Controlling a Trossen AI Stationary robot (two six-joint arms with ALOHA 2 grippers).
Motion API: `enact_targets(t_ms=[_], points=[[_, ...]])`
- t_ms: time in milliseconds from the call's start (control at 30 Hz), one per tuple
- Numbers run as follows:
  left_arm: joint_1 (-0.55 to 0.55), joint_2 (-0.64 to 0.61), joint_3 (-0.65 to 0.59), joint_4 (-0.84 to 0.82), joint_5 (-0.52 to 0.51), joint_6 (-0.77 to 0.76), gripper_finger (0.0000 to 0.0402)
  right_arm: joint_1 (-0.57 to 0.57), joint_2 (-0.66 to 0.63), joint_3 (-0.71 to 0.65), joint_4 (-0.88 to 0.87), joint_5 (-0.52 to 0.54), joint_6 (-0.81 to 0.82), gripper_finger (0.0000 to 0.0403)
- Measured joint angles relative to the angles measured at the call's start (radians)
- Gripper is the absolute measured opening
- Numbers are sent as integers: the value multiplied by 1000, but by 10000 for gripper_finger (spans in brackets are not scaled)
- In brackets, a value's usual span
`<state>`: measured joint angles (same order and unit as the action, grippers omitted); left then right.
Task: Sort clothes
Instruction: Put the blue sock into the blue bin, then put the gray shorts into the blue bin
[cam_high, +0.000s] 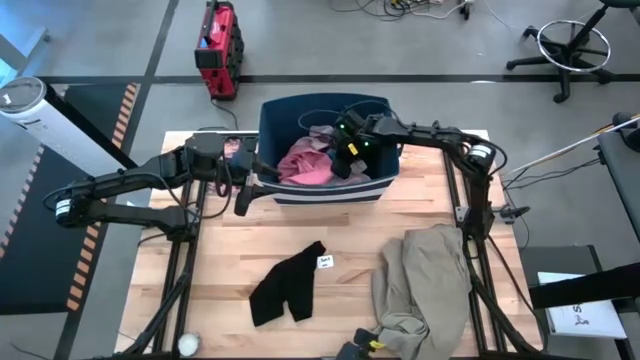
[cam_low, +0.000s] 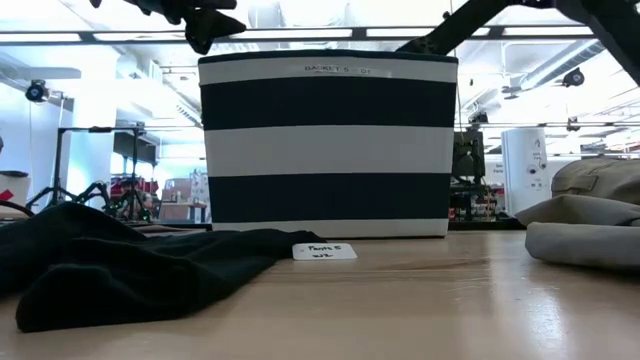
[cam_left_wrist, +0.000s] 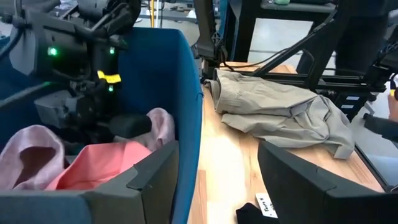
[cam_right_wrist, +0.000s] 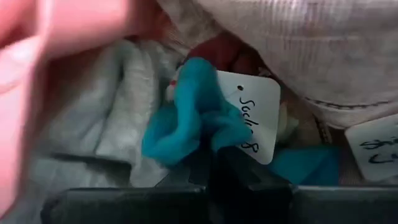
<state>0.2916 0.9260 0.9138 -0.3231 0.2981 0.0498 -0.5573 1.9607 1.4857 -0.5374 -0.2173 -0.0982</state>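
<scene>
One teal fabric sock (cam_right_wrist: 186, 118) sits pinched in the right end effector (cam_right_wrist: 214, 158) down inside the navy striped fabric bin (cam_high: 325, 190) (left end effector (cam_left_wrist: 217, 180) spread just outside it), and neighbouring clothes could snag and lift along.

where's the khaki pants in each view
high view: khaki pants near the table's front right.
low view: folded at the right edge.
left wrist view: spread on the wood beyond the bin.
right wrist view: not in it.
Shared landmark: the navy striped bin.
</scene>
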Motion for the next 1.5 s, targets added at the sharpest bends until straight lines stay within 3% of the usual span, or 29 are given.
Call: enact_targets(t_ms=[267,633,867,1133,1500], points=[[0,0,0,0,0,-1,218,0,-51,-1,-11,7,18,15],[0,0,0,1,-27,12,250,10,-326,-1,-7,15,-22,152],[0,-7,0,36,-29,19,258,87,-546,-1,-63,41,-97,199],[0,-32,-1,34,-29,19,256,365,-727,-35,-340,215,-69,241],[0,-67,-1,7,-29,11,265,834,-766,-314,-419,289,411,284]])
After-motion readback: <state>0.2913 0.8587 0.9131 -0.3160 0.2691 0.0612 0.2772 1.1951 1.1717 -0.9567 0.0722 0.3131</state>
